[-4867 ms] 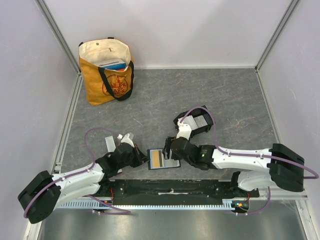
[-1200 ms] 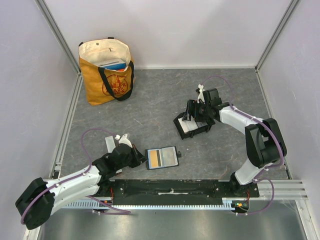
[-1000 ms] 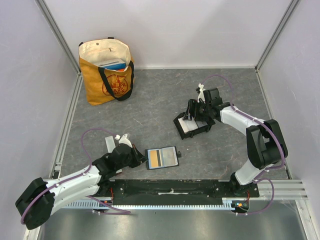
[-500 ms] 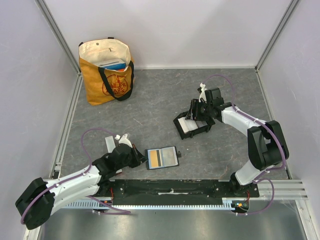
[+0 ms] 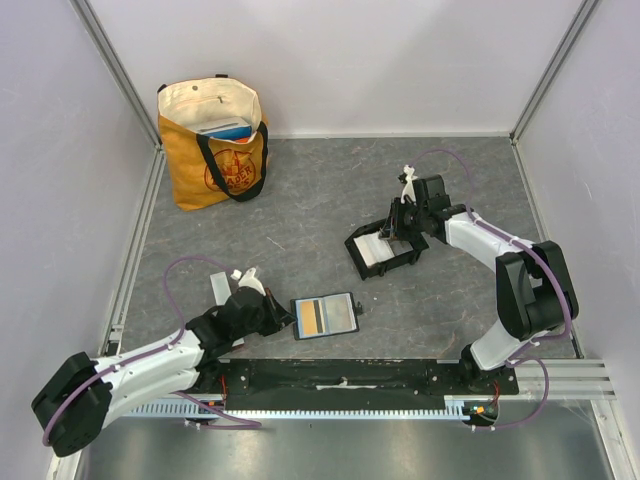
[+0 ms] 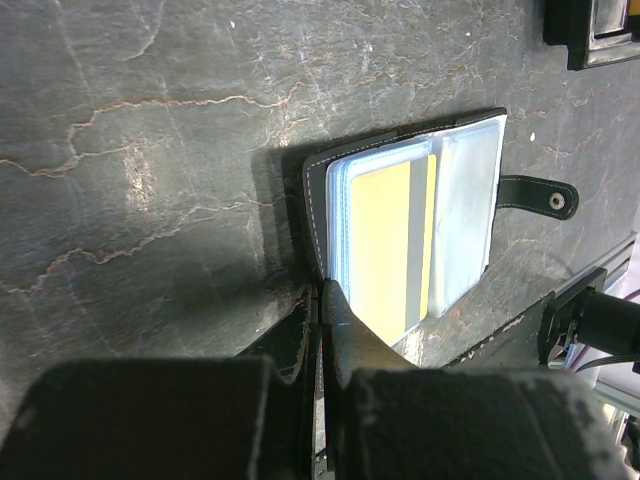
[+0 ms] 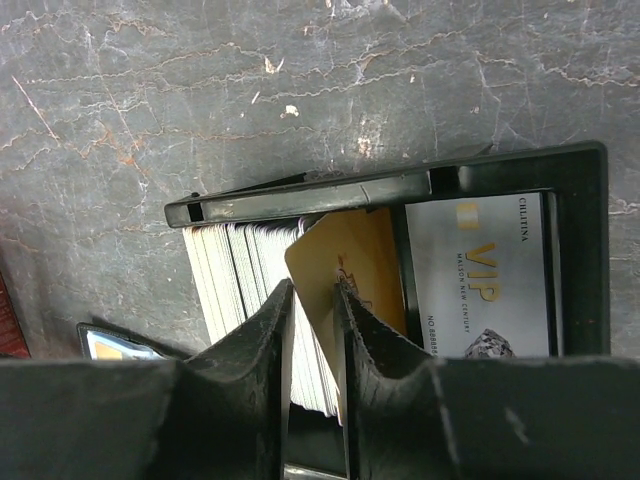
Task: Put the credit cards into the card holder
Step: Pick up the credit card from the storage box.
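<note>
The black card holder (image 5: 354, 246) lies right of centre on the grey table. In the right wrist view its rim (image 7: 300, 205) frames a stack of pale cards (image 7: 230, 270), an orange-gold credit card (image 7: 350, 250) leaning tilted at the divider, and a grey VIP card (image 7: 480, 270) lying flat. My right gripper (image 5: 392, 234) (image 7: 313, 290) hovers over the leaning card, jaws a narrow gap apart, clamping nothing. My left gripper (image 5: 283, 318) (image 6: 322, 290) is shut, its tips at the near edge of the open black wallet (image 5: 325, 317) (image 6: 460, 200), which holds a yellow card (image 6: 385, 240).
An orange and cream tote bag (image 5: 213, 140) stands at the back left by the wall. A pale flat strip (image 5: 220, 288) lies beside the left arm. Pale walls enclose the table on three sides, and a black rail (image 5: 340, 375) runs along the front.
The right gripper's jaws have narrowed from wide apart to a slim gap, and it has moved toward the back of the table, over the holder. The left arm and wallet have not moved.
</note>
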